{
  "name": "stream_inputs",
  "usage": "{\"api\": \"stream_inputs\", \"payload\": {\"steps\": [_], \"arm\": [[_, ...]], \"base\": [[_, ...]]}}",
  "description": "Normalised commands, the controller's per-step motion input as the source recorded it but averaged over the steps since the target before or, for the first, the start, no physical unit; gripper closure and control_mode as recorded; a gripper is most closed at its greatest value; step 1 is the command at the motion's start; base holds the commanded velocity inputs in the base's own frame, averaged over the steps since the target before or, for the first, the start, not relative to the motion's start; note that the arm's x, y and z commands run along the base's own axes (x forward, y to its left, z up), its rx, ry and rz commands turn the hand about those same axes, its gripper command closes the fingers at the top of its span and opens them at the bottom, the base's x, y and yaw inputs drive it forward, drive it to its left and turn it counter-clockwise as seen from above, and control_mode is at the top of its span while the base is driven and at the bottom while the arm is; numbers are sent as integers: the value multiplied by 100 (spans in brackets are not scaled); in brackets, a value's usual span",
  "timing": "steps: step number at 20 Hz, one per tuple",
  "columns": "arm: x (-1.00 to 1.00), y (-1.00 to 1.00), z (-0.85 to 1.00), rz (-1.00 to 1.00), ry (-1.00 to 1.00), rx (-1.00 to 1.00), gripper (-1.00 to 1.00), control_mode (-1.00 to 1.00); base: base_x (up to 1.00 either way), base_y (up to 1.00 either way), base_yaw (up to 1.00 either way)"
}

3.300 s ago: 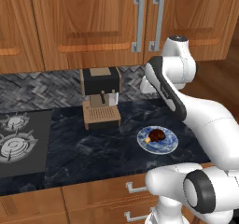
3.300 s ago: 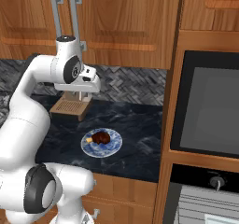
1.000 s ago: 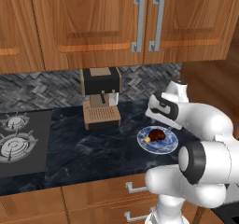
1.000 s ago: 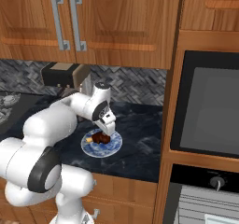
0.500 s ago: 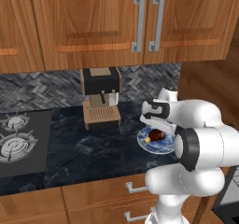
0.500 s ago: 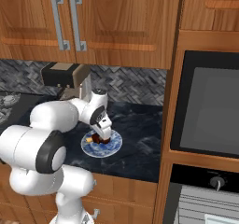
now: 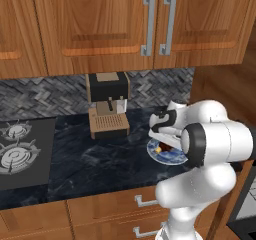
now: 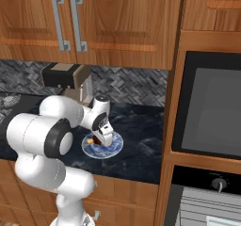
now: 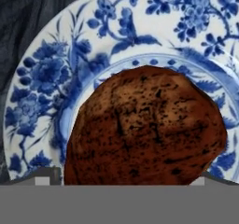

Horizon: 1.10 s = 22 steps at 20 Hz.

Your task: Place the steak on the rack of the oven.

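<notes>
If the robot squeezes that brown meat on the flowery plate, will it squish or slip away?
The steak looks like a thick rounded lump, so it would probably keep its shape rather than flop. Its surface looks rough and speckled, so it likely won't slide much. It's small beside the plate, so probably light. The pincer sits right over it.

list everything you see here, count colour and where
steak: one, dark reddish-brown, on the plate
plate: one, blue and white, on the dark counter near its right end
counter: one, dark marbled, under the cabinets
coffee machine: one, black and tan, at the back of the counter
stovetop: one, grey with ring burners, left end of the counter
upper cabinets: wooden, with grey handles, above the counter
oven: one, black-framed with a grey door, built in right of the counter
arm: one, white, bent down over the plate
claw: one, low over the steak
</notes>
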Motion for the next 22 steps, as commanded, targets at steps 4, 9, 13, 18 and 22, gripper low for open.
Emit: {"api": "stream_inputs", "payload": {"steps": [4,9,13,18,22], "arm": [[0,0,-28,0,3,0,-100,-100],[0,1,-20,0,0,0,100,-100],[0,0,-8,0,0,0,100,-100],[-2,0,0,0,0,0,100,-100],[-14,1,40,0,-8,0,100,-100]], "base": [[0,0,0],[0,0,0],[0,0,0],[0,0,0],[0,0,0]]}}
